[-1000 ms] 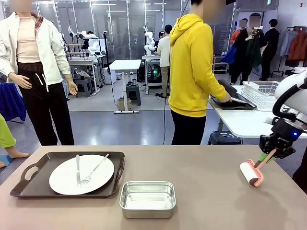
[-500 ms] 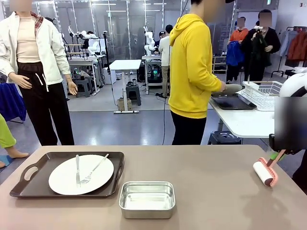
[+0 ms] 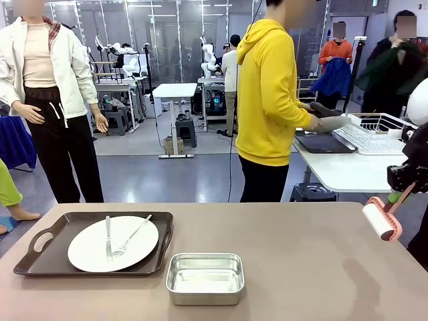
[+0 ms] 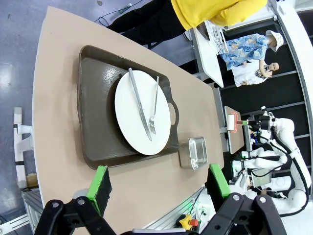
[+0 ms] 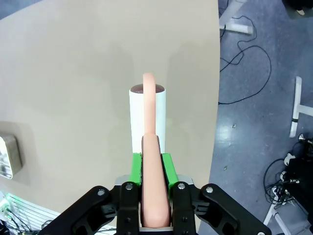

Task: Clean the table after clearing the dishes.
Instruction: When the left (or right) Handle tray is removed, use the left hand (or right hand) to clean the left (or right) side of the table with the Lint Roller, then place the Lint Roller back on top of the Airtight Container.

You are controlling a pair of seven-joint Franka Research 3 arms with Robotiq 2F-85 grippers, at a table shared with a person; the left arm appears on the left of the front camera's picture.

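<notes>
A white plate (image 3: 114,244) with a fork and a knife lies on a dark brown tray (image 3: 40,257) at the back left of the brown table (image 3: 301,267). My right gripper (image 3: 401,194) is shut on the pink handle of a lint roller (image 3: 381,221), held in the air above the table's right edge. In the right wrist view the roller (image 5: 146,117) points away from the gripper (image 5: 155,169) over the tabletop (image 5: 73,73). My left gripper (image 4: 157,178) hangs open and high, facing the plate (image 4: 142,111) and tray (image 4: 95,112).
A small steel pan (image 3: 205,277) stands at the front middle of the table. A person in a yellow hoodie (image 3: 267,93) stands turned away, hands over a dark tray (image 3: 324,142) on a white table beside a wire rack (image 3: 374,130).
My right gripper has lifted the lint roller off the table and carried it right, toward the edge. The person's hands have shifted over the dark tray on the white table.
</notes>
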